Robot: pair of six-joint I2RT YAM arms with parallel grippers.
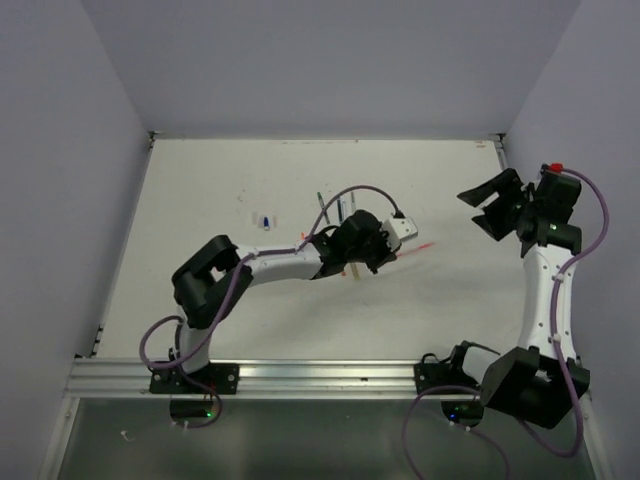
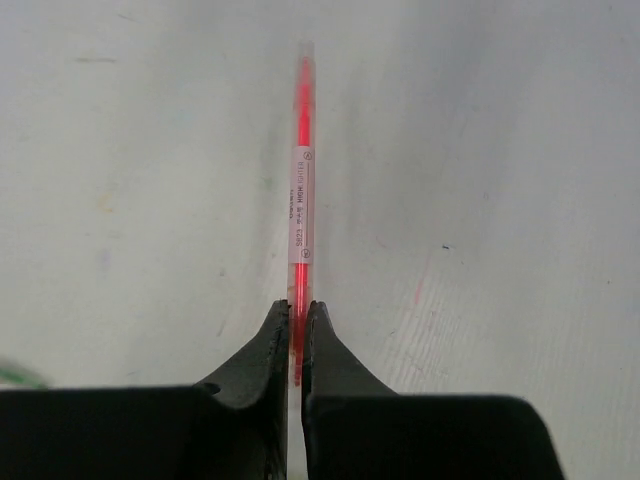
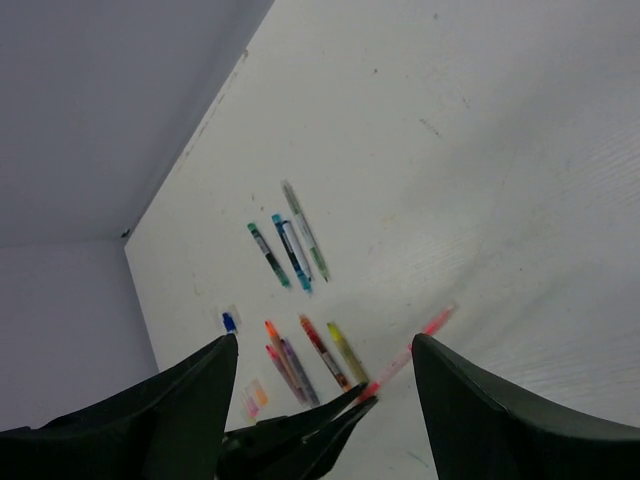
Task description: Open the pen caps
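Observation:
My left gripper (image 2: pixel 297 312) is shut on one end of a red pen (image 2: pixel 302 190), which sticks straight out from the jaws well above the table. In the top view that gripper (image 1: pixel 388 256) is mid-table and the red pen (image 1: pixel 418 248) points right. My right gripper (image 1: pixel 480 208) hangs open and empty at the far right, well away from the pen. Its wrist view shows the open fingers (image 3: pixel 190 400) framing the red pen (image 3: pixel 420 335) and loose pens (image 3: pixel 322 350). A blue pen cap (image 3: pixel 229 322) and pink and orange pen caps (image 3: pixel 252 398) lie left of them.
Teal and blue pens (image 3: pixel 290 245) lie in a group farther back, and orange, pink, purple-grey and yellow pens (image 3: pixel 290 365) lie nearer my left gripper. The blue cap (image 1: pixel 266 219) sits to the left. Walls enclose the table (image 1: pixel 200 200) on three sides.

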